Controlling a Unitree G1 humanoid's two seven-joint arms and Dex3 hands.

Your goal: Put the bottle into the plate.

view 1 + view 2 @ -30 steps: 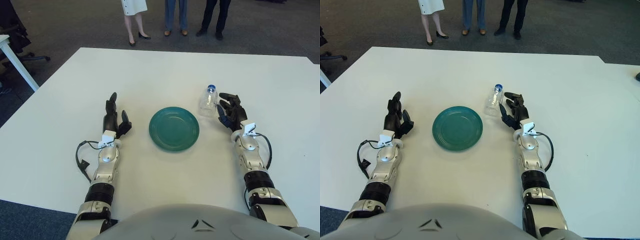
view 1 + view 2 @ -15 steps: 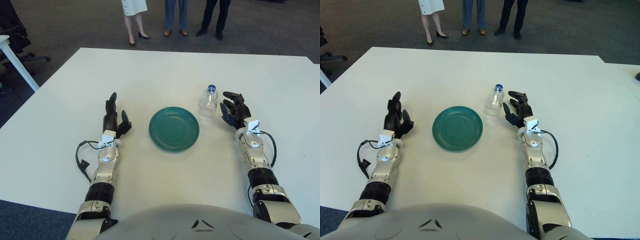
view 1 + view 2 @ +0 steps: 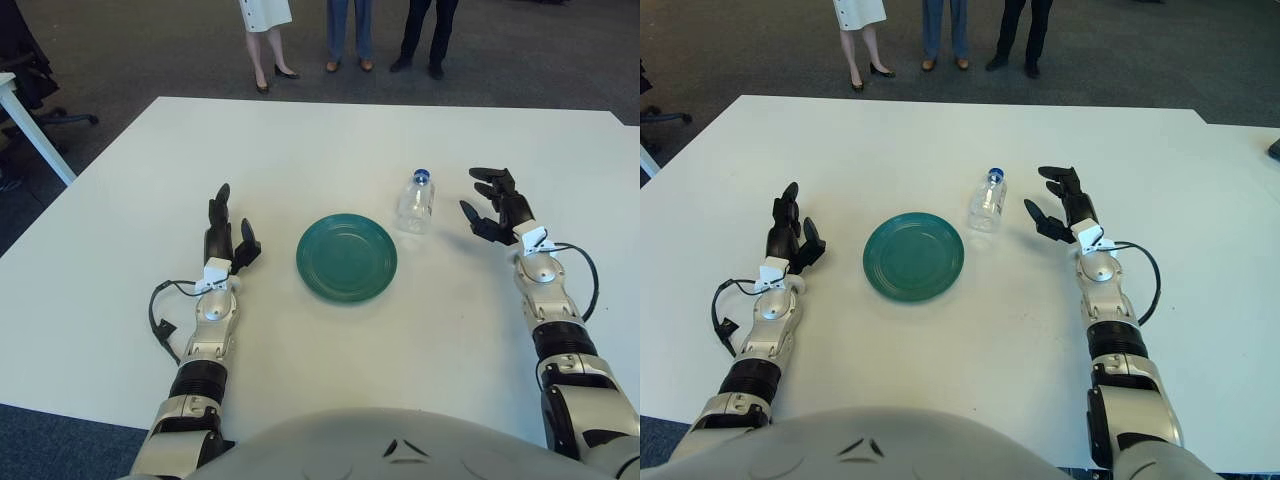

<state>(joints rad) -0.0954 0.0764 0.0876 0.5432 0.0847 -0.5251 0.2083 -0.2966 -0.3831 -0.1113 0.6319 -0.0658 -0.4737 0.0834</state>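
Moved away since 1 second ago, the right hand (image 3: 497,207) now hovers to the right of the bottle, fingers spread, holding nothing. On the white table (image 3: 320,140), the green plate (image 3: 347,258) lies just left of the bottle (image 3: 416,200), which lies on its side. The left hand (image 3: 224,232), fingers open and empty, shows far left of the bottle.

1. A white table (image 3: 300,140) fills most of the view.
2. Dark carpeted floor (image 3: 150,50) surrounds it.
3. Three people's legs (image 3: 345,35) stand beyond the far edge.
4. Another white table's corner (image 3: 30,120) shows at far left.
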